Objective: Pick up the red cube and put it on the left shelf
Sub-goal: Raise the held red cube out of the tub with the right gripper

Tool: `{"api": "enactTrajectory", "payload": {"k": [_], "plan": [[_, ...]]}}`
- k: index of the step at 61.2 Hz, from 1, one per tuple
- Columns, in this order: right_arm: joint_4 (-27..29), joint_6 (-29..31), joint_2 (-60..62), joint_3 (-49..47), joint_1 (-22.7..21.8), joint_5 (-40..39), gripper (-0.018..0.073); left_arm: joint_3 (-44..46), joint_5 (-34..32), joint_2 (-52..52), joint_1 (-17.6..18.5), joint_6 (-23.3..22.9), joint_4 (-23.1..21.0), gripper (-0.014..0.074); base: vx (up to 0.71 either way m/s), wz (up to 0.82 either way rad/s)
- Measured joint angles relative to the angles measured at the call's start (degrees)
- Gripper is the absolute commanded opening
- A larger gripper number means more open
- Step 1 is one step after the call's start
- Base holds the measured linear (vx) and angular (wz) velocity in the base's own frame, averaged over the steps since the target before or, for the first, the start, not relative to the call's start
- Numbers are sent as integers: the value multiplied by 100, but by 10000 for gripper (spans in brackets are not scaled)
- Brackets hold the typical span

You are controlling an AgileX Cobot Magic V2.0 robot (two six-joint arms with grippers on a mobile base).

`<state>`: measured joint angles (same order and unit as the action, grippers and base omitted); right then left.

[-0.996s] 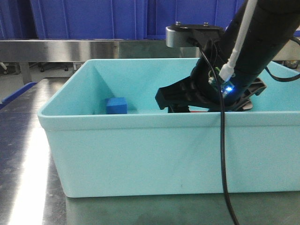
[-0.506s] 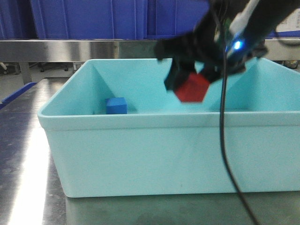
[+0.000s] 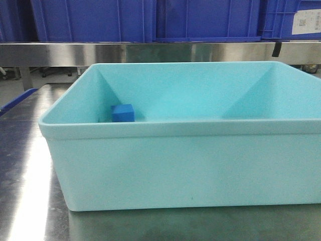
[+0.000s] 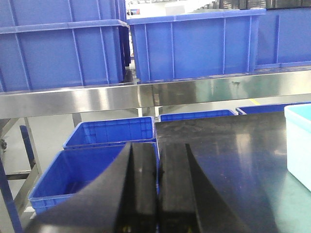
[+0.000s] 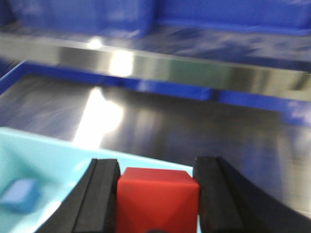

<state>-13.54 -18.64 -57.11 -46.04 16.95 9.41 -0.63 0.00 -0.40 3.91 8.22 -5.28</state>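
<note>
**Red cube's clamped in your right gripper, over the tub**

Starting closest in, on the right wrist cam: your right gripper (image 5: 156,167) is closed on the red cube (image 5: 158,199). One black finger (image 5: 103,194) sits flat against each side and the cube is square between them. Right under it in that view is the turquoise tub (image 5: 58,150). The small blue cube (image 5: 19,194) is down on the tub floor, off to the left of the shot. Past the tub's rim you get the steel table (image 5: 160,121) with a big glare patch. Further back is the shelf (image 5: 194,70) with its brushed rail, and the blue crates (image 5: 82,14) on top are pretty blurry. So the red cube is up in the jaws and well apart from that rail.

On the left wrist cam, your left gripper (image 4: 158,160) has its pads slightly apart and nothing between them. Beyond the fingers is the dark tabletop, with a corner of the tub poking in at the right edge. A couple of open floor crates (image 4: 109,133) sit lower down to the left, then the shelf rail and the big crates on it.

The front cam is filled by the tub up close, with the blue cube near its back left corner and the rail and crates behind
</note>
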Motion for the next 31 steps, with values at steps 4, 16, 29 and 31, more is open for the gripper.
{"api": "enactTrajectory", "payload": {"k": [4,16,29,31], "plan": [[-11,0,499,276,-378,0,59,0,0,0,0,0,0,106,0,0],[-24,0,1841,1123,-806,-9,59,0,0,0,0,0,0,106,0,0],[-24,0,2865,1956,-1001,-9,59,0,0,0,0,0,0,106,-2,-12],[-24,0,2958,2046,-1041,-9,59,0,0,0,0,0,0,106,0,0]]}}
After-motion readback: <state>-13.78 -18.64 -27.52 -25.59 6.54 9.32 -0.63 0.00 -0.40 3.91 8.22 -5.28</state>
